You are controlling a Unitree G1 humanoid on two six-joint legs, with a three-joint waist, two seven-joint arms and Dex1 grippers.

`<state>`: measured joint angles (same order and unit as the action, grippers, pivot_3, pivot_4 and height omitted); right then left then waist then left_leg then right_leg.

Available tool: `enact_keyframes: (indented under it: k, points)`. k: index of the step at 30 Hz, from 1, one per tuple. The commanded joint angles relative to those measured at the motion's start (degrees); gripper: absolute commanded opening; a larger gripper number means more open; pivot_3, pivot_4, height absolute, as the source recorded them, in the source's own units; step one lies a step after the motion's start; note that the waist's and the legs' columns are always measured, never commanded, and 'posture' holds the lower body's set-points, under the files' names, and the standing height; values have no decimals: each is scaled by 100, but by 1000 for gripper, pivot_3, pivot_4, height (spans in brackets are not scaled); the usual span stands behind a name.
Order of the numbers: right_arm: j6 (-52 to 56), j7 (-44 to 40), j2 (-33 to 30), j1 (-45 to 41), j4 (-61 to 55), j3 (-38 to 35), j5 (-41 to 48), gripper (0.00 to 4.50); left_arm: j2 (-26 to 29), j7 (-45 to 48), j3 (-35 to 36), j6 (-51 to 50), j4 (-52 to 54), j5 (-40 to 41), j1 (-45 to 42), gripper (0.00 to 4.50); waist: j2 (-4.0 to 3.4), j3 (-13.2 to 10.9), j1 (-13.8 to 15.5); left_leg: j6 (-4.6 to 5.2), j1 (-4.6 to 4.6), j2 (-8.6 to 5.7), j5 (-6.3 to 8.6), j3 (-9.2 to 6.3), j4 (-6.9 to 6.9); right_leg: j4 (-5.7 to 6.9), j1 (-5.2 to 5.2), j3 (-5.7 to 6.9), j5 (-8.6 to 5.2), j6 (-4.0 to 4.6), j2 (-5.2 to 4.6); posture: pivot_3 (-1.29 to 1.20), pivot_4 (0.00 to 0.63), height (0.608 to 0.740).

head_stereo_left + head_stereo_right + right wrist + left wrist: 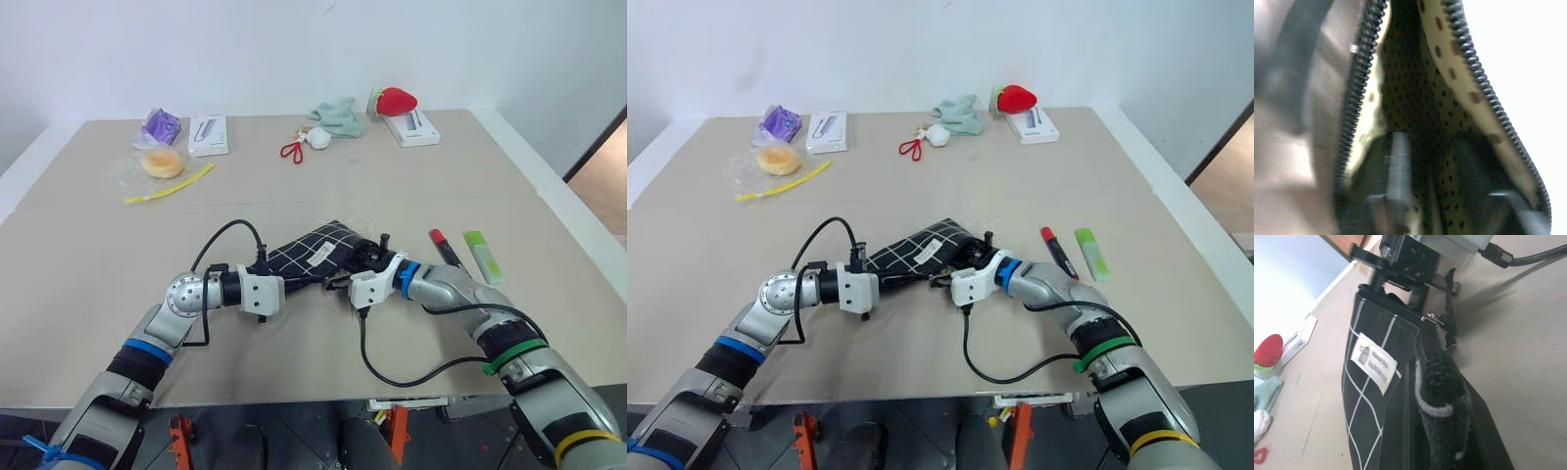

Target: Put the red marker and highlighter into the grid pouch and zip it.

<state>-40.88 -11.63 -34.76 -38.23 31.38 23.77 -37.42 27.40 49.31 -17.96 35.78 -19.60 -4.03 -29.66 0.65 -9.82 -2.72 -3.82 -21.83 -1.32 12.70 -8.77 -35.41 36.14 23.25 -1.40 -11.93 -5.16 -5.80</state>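
The grid pouch (pixel 315 250) lies slanted at mid-table, black with white lines and a white label (pixel 1374 363). My left gripper (pixel 291 283) is shut on its near-left end. My right gripper (pixel 343 281) is at the pouch's other end, at its mouth. In the right wrist view the zipper (pixel 1354 98) stands apart and the dotted yellow lining (pixel 1420 88) shows inside. The red marker (pixel 443 248) and the light-green highlighter (pixel 482 257) lie side by side on the table just right of my right wrist, outside the pouch.
Along the far edge are a red strawberry plush (pixel 395 100), a teal cloth (pixel 340 116), two white boxes (pixel 209 134) (pixel 411 127) and a small red loop-handled item (pixel 291 150). At far left sit a bagged bun (pixel 160 164), a yellow strip (pixel 168 184) and a purple item (pixel 162 125).
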Motion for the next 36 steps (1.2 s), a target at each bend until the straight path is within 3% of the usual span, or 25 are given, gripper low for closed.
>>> enact_keyframes:
  k: [1,3,6,9,13,16,17,20,25,29,36]
  points:
    - [15,-423,-100,151,-374,-203,522,54,32,-58,75,30,31,-20,-23,0,0,0,0,0,0,0,0,0,0,0,0,0,0,0,0,0,150,740]
    - [142,-825,-156,291,-619,-325,985,54,44,-94,87,36,-34,-70,-35,0,0,0,0,0,0,0,0,0,0,0,0,0,0,-1,1,0,150,740]
    - [772,-1996,-647,965,-1847,-665,2380,54,69,-172,160,38,-202,-91,-75,0,-1,-1,21,0,-3,0,0,-2,0,0,-1,0,0,-1,1,0,150,740]
    - [2027,-2844,-1116,1774,-3196,-1200,3876,54,85,-191,176,82,-328,-67,-129,0,-2,-2,30,6,-11,-1,3,-3,-5,-3,-1,-2,0,-1,0,0,150,740]
    - [4271,-2652,-1203,2765,-4491,-2627,6051,54,32,-163,231,47,-411,81,-188,0,1,-3,21,11,-12,0,6,-3,-11,-2,-2,-2,-1,-6,1,0,150,740]
    - [5395,-2134,-1087,2942,-4530,-3514,6701,54,-22,-60,233,43,-444,218,-263,0,3,-5,20,18,-10,5,2,2,-19,-1,-3,-3,12,-3,5,0,150,740]
    - [5751,-1928,-1087,2943,-4509,-3736,6786,677,-36,-19,239,7,-424,279,-283,0,3,-5,25,24,-11,5,-2,3,-21,-1,-3,-3,19,-4,5,0,150,740]
    - [6633,-1471,-1155,2953,-4471,-4088,6721,1948,-33,121,258,-55,-333,459,-320,0,3,-5,35,44,-11,4,-14,4,-23,-1,-3,-3,29,2,6,0,150,740]
    - [7761,-1189,-1074,2900,-4645,-4236,6877,4475,-75,260,328,-97,-449,640,-546,0,3,-5,35,56,-13,5,-22,4,-21,0,1,-4,36,-1,10,0,150,740]
    - [8311,-1144,-929,2688,-4721,-4184,7055,4475,-163,400,394,-185,-565,782,-709,0,3,-5,20,56,-17,5,-22,5,-22,-2,2,-5,37,-5,10,0,150,740]
    - [8965,-881,-800,2397,-4133,-3773,6595,4475,-230,713,379,-175,-407,973,-694,0,3,-5,24,56,-24,5,-22,4,-21,-4,6,-5,35,-8,11,0,150,740]
